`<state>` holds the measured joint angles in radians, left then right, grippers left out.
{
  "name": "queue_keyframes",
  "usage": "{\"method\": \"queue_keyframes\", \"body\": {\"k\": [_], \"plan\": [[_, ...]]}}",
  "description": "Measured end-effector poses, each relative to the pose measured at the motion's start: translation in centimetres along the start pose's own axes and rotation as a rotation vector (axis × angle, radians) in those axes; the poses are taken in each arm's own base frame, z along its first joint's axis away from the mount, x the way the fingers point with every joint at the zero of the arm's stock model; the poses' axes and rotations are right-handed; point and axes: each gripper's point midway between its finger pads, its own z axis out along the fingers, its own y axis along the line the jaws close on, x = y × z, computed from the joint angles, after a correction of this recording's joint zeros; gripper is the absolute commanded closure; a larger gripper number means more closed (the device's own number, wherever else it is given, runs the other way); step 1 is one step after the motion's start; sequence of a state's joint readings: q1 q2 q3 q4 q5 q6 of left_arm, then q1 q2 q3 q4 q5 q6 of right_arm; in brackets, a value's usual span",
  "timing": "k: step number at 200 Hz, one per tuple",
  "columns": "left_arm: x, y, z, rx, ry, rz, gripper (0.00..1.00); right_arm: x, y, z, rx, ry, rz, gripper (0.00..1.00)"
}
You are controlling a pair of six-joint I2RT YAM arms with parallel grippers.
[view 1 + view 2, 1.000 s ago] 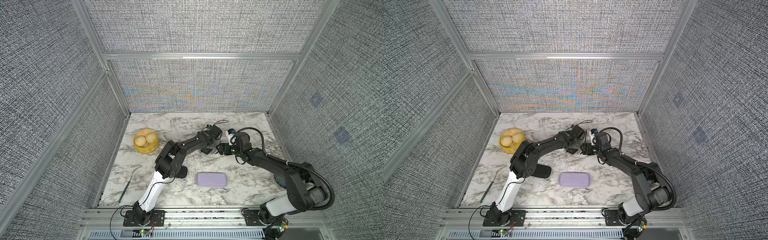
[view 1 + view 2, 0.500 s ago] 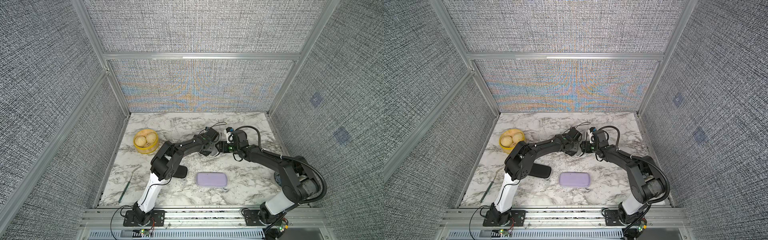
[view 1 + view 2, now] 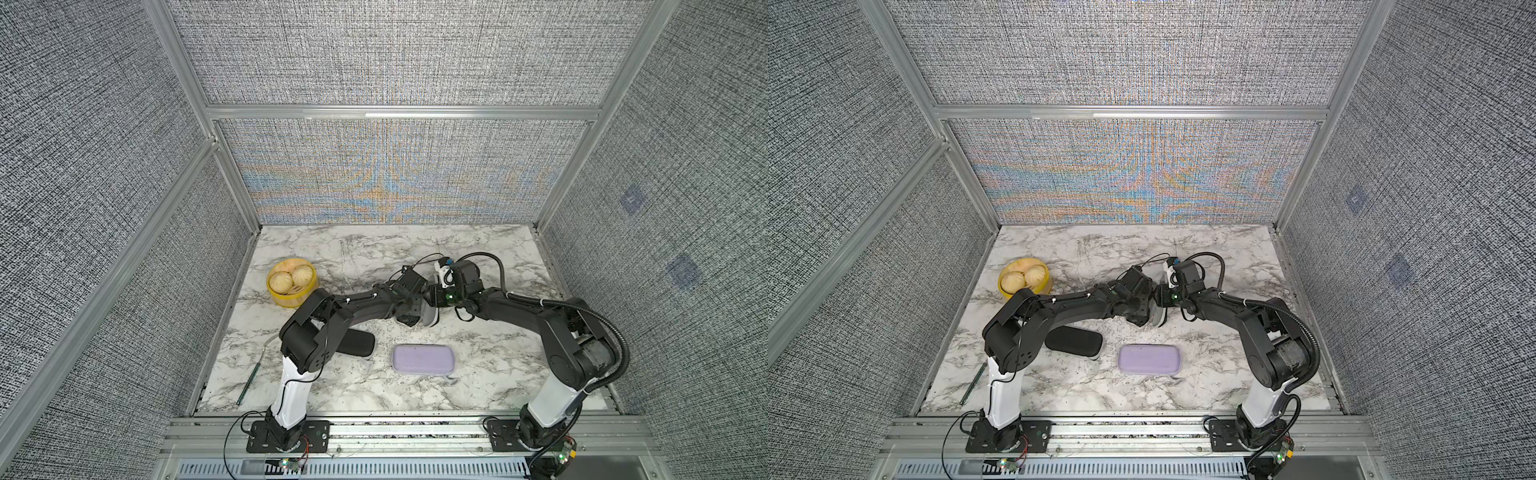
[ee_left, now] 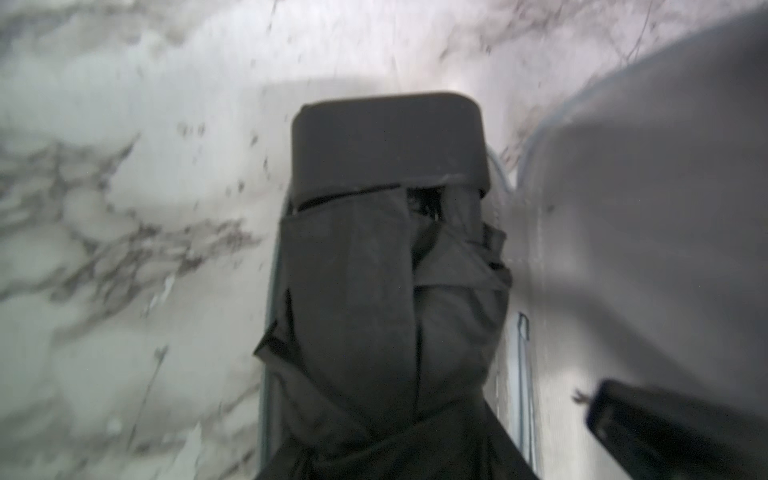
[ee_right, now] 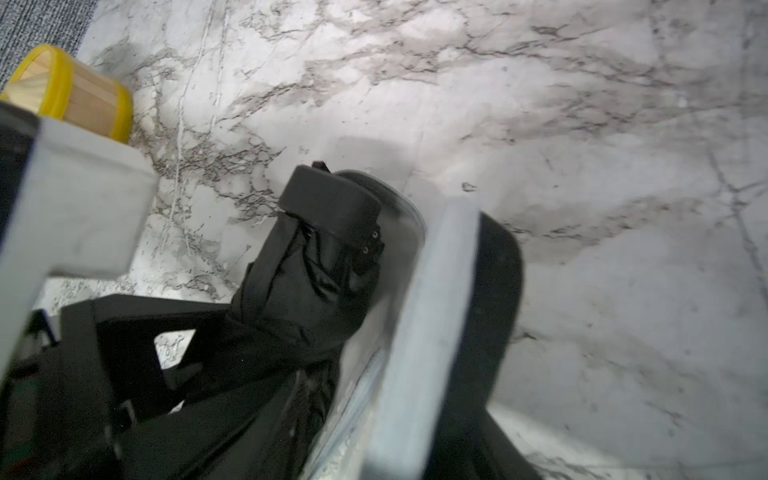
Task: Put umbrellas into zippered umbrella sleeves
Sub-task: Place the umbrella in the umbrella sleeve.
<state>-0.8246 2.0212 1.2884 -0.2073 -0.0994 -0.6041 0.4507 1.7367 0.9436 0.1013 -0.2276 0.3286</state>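
Clock: we read the table (image 3: 374, 249) in the top views, with twelve at the back wall and six at the arms' bases.
Umbrella: the black umbrella (image 4: 374, 291) seems to lie in the lower half of the open black sleeve (image 5: 440, 316), just toward one o'clock of the table's middle. Its blocky cap end (image 4: 388, 141) points away from the left wrist.
Left gripper: the left gripper (image 3: 1139, 311) grasps the umbrella's fabric bundle. In the right wrist view we see its black fingers (image 5: 120, 320) closed around the cloth.
Right gripper: the right gripper (image 3: 436, 296) meets the sleeve from three o'clock, with one black finger (image 5: 75, 187) at the lid beside the umbrella. We cannot tell whether it pinches the lid or hangs loose.
Key relation: the lid stands on edge on the umbrella's three o'clock side, its grey lining facing the umbrella. The left gripper reaches in from nine.
Long axis: we judge it runs roughly twelve to six, though the arms hide most of it.
Nearer arm: both are at the sleeve, and the right one is beside the lid.
Next move, as we judge: the left gripper lets go and clears toward nine, then the lid can fold over.
Other sleeves: the lavender sleeve (image 3: 424, 360) lies closed at six o'clock of the open one. The closed black sleeve (image 3: 353, 343) is at eight, partly under the left arm.
Bystander: the yellow steamer basket (image 3: 292, 282) is at ten.
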Motion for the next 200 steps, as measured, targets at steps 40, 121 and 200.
{"method": "queue_keyframes", "body": {"k": [40, 121, 200], "plan": [[1.3, 0.5, -1.2, 0.023, 0.013, -0.027, 0.70, 0.3, 1.1, 0.4, -0.021, 0.011, -0.033, 0.53], [0.5, 0.5, -2.0, 0.069, 0.078, -0.045, 0.42, -1.8, -0.6, 0.5, 0.006, -0.016, -0.018, 0.62], [-3.1, 0.4, -4.3, 0.128, 0.069, -0.058, 0.38, -1.6, -1.1, 2.2, 0.012, 0.007, 0.007, 0.65]]}}
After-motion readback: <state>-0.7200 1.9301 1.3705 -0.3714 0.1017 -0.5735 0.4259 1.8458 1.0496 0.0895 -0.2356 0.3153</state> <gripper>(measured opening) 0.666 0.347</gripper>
